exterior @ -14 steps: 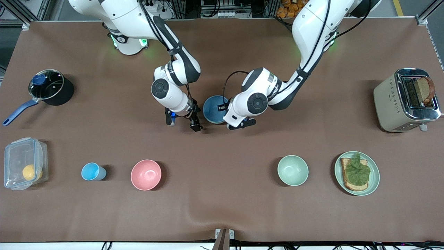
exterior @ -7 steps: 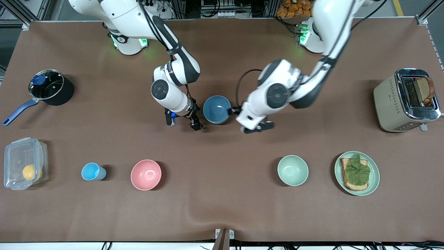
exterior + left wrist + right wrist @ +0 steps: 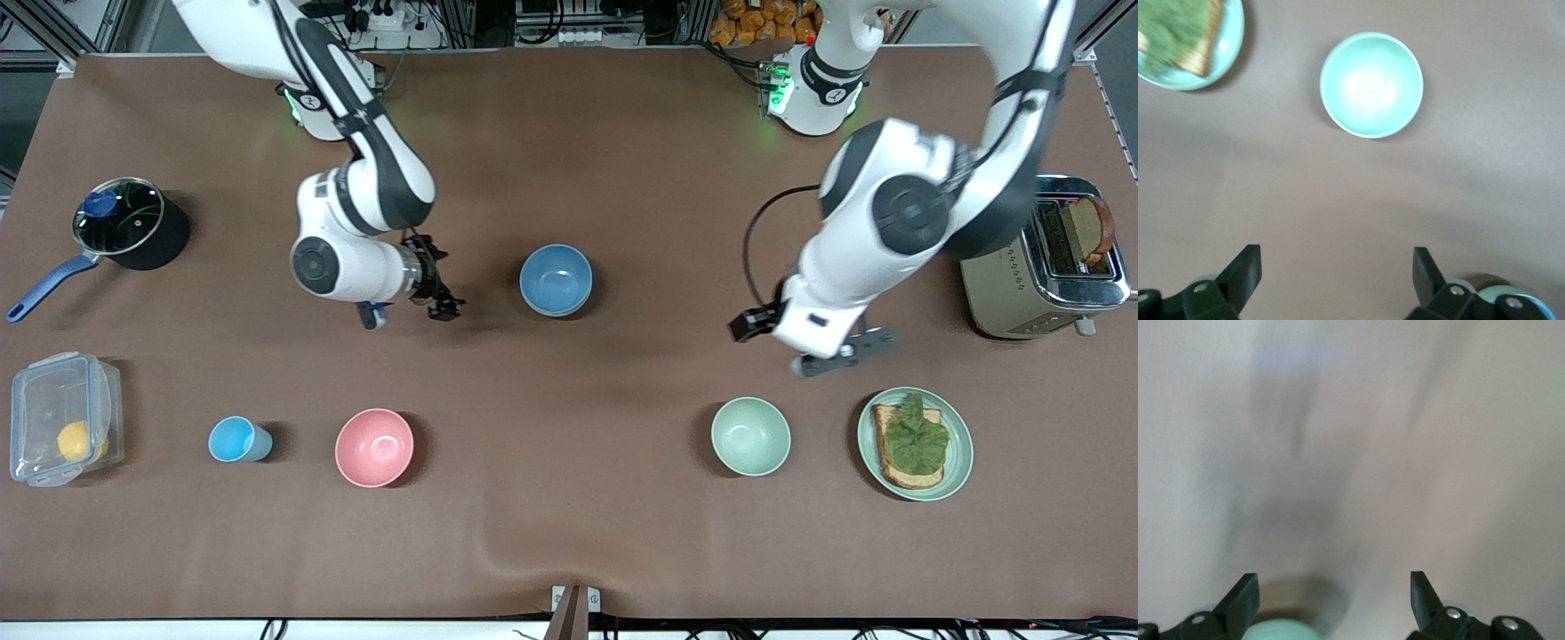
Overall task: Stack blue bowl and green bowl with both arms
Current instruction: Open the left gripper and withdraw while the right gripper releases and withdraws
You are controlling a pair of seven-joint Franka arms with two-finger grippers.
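The blue bowl (image 3: 556, 279) stands on the table midway between the two arms, with nothing touching it. A second rim seems to show under its near edge. I cannot see a sage green bowl on its own; it is hidden. My left gripper (image 3: 845, 351) is open and empty, up over the table between the toaster and the blue bowl; in the left wrist view (image 3: 1336, 259) its jaws stand wide apart. My right gripper (image 3: 409, 313) is open and empty, beside the blue bowl toward the right arm's end; the right wrist view (image 3: 1333, 583) shows it over blurred table.
A pale mint bowl (image 3: 750, 436) (image 3: 1371, 85) and a green plate (image 3: 958, 458) (image 3: 1231, 40) with toast lie nearer the front camera. A toaster (image 3: 1005, 258) stands at the left arm's end. A pink bowl (image 3: 374, 447), light-blue cup (image 3: 235, 439), plastic box (image 3: 62, 418) and pot (image 3: 133, 224) are toward the right arm's end.
My left gripper has left the blue bowl and swung toward the left arm's end. My right gripper has drawn back from the bowl. The bowl stays put.
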